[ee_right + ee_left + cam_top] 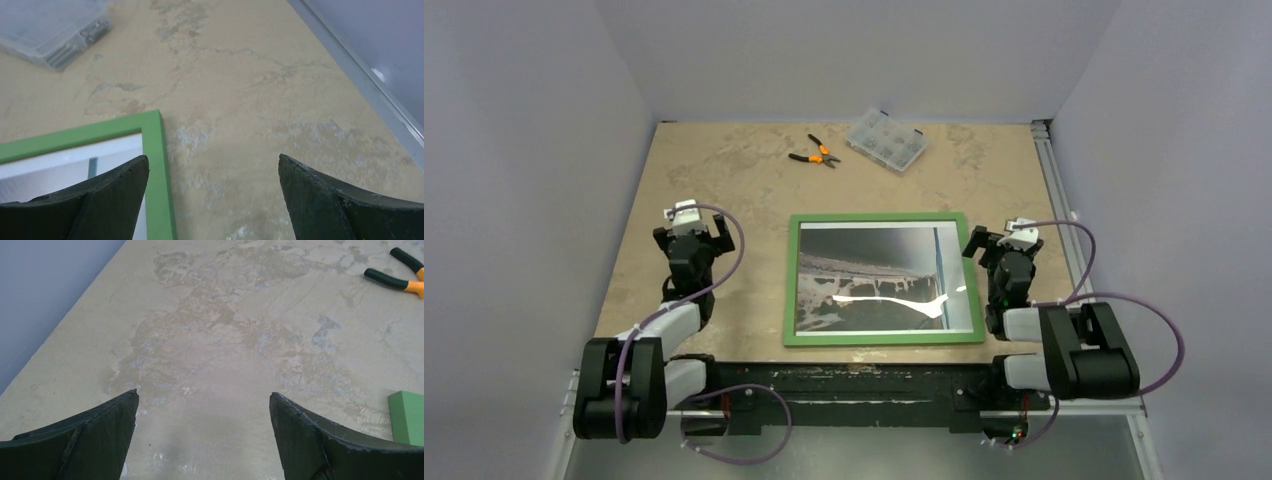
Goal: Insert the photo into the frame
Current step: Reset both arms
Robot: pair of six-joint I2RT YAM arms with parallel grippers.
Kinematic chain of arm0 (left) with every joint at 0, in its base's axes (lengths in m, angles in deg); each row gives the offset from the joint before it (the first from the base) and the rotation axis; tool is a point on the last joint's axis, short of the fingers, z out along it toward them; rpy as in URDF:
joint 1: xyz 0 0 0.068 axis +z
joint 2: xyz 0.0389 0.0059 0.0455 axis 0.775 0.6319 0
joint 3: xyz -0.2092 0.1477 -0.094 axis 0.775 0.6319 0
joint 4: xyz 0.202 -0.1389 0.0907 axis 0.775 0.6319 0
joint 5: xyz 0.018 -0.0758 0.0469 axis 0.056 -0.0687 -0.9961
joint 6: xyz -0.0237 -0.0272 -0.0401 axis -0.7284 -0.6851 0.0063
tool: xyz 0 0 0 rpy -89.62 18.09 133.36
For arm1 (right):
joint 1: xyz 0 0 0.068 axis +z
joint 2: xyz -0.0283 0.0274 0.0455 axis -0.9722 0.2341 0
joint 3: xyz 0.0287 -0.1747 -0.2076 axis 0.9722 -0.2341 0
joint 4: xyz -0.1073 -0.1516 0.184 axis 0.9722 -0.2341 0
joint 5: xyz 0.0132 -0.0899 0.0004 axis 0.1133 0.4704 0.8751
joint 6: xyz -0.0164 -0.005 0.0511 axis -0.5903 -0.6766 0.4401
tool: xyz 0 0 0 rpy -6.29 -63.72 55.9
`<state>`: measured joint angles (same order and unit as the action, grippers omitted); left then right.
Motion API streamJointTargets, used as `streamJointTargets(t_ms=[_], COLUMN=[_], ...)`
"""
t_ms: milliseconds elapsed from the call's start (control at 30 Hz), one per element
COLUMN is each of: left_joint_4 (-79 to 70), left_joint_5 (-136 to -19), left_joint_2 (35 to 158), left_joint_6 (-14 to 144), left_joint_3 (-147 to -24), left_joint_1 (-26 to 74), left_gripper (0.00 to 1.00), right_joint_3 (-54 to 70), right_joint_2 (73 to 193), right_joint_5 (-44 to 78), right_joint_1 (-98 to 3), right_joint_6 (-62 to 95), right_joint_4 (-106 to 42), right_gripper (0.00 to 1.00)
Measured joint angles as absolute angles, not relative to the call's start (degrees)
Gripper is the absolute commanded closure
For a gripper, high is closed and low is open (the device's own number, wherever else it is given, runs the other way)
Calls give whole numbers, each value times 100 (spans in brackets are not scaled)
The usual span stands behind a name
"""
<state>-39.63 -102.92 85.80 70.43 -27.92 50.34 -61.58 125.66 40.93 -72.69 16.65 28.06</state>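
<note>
Photo (864,270) in frame (883,339): task looks done

On the table (724,160) the green frame lies face up between the arms, and the photo shows through its pane. Beside it, the left gripper (204,395) and right gripper (213,157) gape wide, holding nothing. The frame's back is hidden.

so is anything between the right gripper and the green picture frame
Nothing visible. The open right gripper hangs beside the far right corner of the green rectangular picture frame, only bare tabletop between them.
</note>
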Motion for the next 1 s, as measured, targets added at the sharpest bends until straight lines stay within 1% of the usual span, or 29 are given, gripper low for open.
streamJointTargets(t_ms=[133,200,300,567,1000], left_joint_4=[-4387,-4719,-4682,-4835,-4887], left_joint_5=[-9986,-9906,-9781,-9455,-9016], left_joint_2=[8851,9203,9605,9754,9815], left_joint_6=[6984,6975,7054,7235,7467], left_joint_3=[-2823,-2836,-2962,-3133,-3133], left_joint_1=[5274,5278,5219,5147,5143], left_gripper=[0,0,0,0,0], right_joint_3=[-5935,-5937,-5911,-5242,-5139], right_joint_2=[13523,13707,13748,13761,13781], right_joint_5=[3805,3730,3698,3647,3223], right_joint_1=[-7444,-7477,-7494,-7492,-7492], right_joint_6=[1685,1685,1687,1619,1407], right_joint_4=[3885,3918,4032,3428,3022], right_gripper=[2,2,1,1,1])
